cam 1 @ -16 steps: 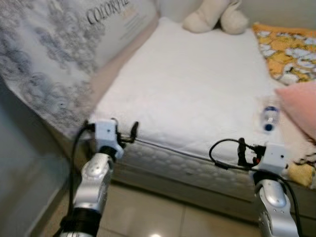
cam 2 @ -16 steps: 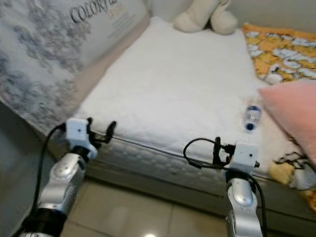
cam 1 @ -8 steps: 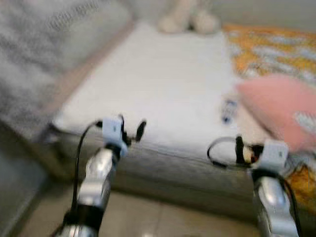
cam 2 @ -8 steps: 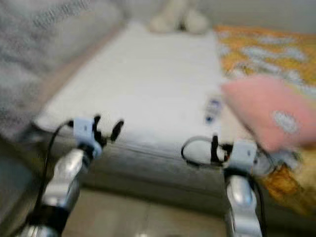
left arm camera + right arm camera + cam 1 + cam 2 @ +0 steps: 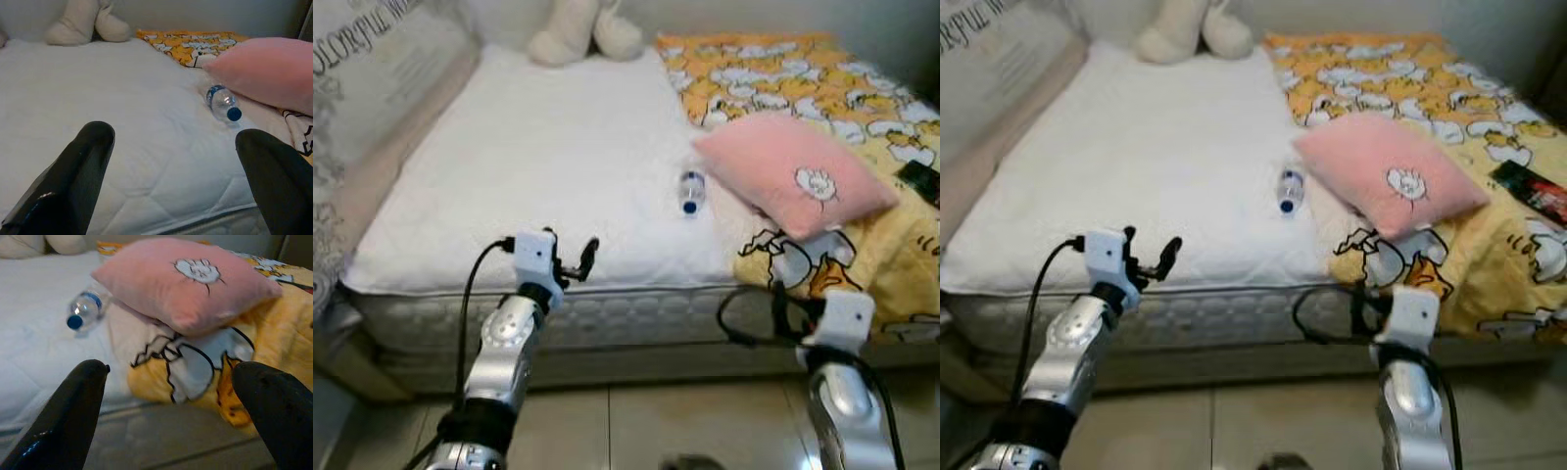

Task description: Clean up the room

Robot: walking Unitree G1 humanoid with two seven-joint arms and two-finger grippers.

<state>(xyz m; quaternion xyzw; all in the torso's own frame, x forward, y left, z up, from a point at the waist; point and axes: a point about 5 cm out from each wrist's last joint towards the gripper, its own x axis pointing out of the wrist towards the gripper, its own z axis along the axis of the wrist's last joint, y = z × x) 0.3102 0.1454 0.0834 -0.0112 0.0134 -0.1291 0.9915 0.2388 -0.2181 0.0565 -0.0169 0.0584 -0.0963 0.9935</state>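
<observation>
White bed (image 5: 529,166) w/ bottle (image 5: 690,191) beside pink pillow (image 5: 788,171); left tool (image 5: 171,171) & right tool (image 5: 176,411) both spread.

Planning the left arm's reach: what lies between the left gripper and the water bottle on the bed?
Only bare white mattress lies between the open left gripper and the water bottle, as the left wrist view shows.

Clear plastic water bottle (image 5: 690,191) with blue cap and label, lying on its side at frame centre, just beside the pink pillow (image 5: 791,172), cap toward the viewer.
</observation>
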